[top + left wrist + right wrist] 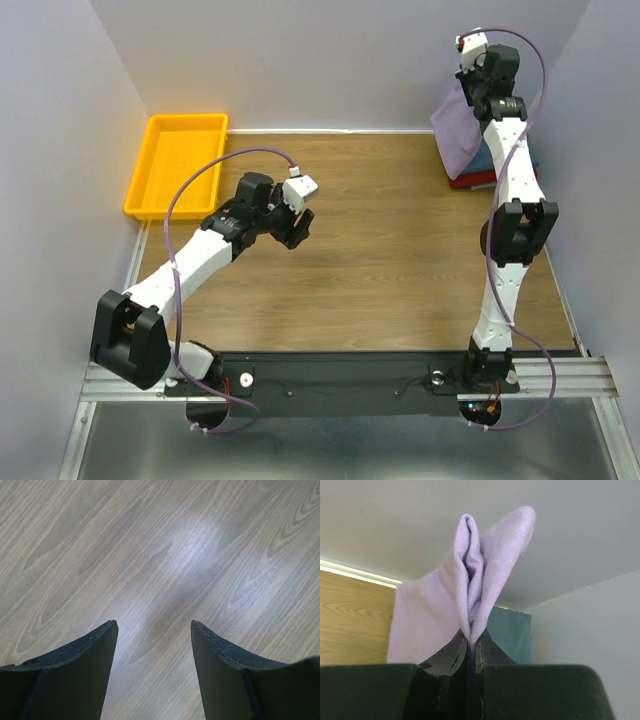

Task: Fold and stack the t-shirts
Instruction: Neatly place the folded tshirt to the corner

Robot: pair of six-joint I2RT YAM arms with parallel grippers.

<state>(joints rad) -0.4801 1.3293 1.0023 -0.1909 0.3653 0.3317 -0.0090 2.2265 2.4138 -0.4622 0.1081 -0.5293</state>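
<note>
My right gripper [478,92] is raised at the far right corner and shut on the lavender t-shirt [458,130], which hangs from it over the stack. In the right wrist view the lavender t-shirt [470,595] is pinched between the shut fingertips [470,641], with the dark teal t-shirt [512,632] behind it. The folded teal t-shirt [530,160] and the red one [472,182] lie stacked under the arm, mostly hidden. My left gripper [298,232] hovers open over bare wood at mid-left. Nothing sits between its fingers [95,655].
A yellow-orange tray [150,175] rests at the far left corner of the wooden table [380,270]. Grey walls close in the back and both sides. The arm bases stand on a metal rail [340,375] at the near edge.
</note>
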